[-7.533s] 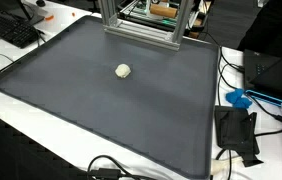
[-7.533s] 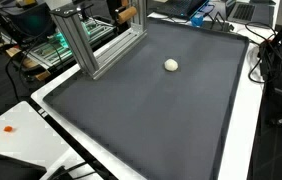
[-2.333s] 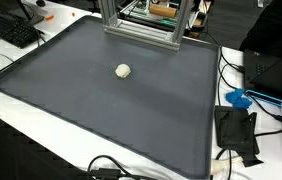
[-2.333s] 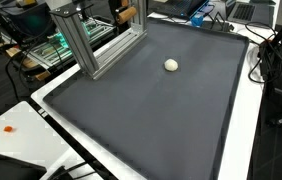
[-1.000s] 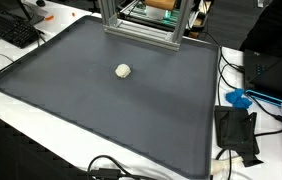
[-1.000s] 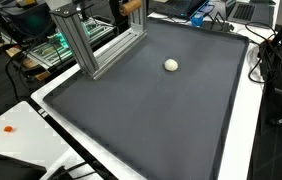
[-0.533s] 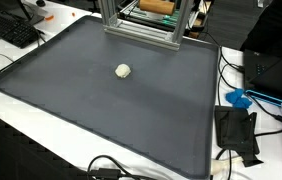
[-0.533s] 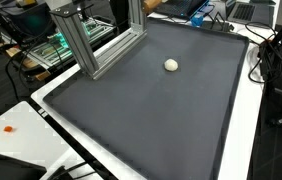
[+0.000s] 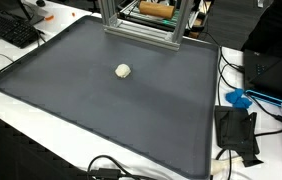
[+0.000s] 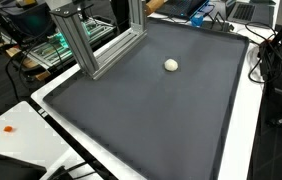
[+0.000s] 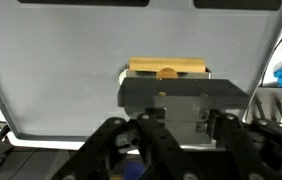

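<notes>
In the wrist view my gripper (image 11: 171, 86) fills the lower half, its jaws shut on a light wooden roller. Both hang above a grey mat (image 11: 61, 80). In both exterior views only the wooden roller (image 9: 156, 8) (image 10: 153, 5) shows, at the top edge behind an aluminium frame (image 9: 141, 25) (image 10: 91, 45); the arm itself is out of view. A small white ball (image 9: 123, 71) (image 10: 171, 65) lies alone on the dark mat (image 9: 101, 110) (image 10: 161, 120), well away from the roller.
The mat has a raised rim on a white table. A keyboard (image 9: 11, 30) lies at the far corner, and a black device (image 9: 236, 130) and a blue object (image 9: 239, 98) sit beside the mat. Cables run along the edges. A small orange spot (image 10: 9, 128) marks the table.
The wooden roller behind the frame has shifted a little sideways and down over the last second. The white ball has stayed where it was.
</notes>
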`<state>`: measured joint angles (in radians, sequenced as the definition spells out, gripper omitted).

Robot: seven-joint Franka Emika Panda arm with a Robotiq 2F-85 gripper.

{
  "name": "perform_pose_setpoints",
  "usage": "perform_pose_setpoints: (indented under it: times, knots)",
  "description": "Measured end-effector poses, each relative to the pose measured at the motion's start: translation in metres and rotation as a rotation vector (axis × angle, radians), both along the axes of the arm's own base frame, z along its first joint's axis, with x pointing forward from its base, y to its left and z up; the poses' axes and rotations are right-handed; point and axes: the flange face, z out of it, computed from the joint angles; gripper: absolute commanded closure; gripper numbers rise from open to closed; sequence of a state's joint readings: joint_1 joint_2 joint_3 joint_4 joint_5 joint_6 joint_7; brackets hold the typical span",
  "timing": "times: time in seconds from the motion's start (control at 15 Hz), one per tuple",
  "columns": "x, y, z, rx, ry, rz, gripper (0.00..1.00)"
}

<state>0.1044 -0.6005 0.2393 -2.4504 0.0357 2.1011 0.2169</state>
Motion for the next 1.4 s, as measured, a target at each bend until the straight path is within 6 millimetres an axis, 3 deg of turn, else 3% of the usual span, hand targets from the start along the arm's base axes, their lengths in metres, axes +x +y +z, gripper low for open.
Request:
perform_pose_setpoints:
  times: [0.33,0.8,1.4]
  knots:
    - [0.011,0.006,-0.009,-0.005,-0.026,0.022,0.78]
    - [0.070,0.005,-0.058,0.050,-0.081,-0.005,0.78]
    - [0.140,-0.020,-0.108,0.058,-0.001,-0.296,0.78]
